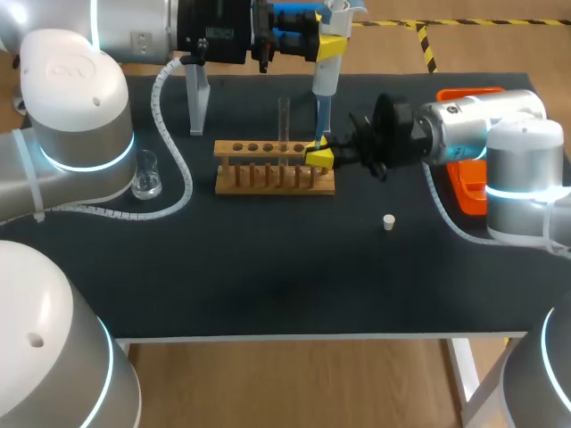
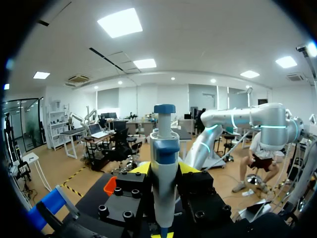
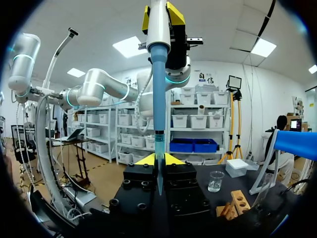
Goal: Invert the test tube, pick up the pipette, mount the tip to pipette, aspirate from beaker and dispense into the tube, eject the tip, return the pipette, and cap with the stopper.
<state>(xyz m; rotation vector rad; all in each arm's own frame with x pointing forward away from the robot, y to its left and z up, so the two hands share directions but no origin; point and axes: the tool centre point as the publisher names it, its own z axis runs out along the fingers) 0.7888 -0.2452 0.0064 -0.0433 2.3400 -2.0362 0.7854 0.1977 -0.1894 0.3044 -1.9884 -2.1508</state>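
One pipette, one blue tip, one test tube and one wooden rack were counted. One beaker, one white stopper and one orange tray were also noted. Two grippers were counted, the left gripper and the right gripper.

we're in a robotics lab here: two robot arms over a black table, a wooden test tube rack with a glass test tube standing in it, a small beaker, a pipette wearing a blue tip, a white stopper lying loose.
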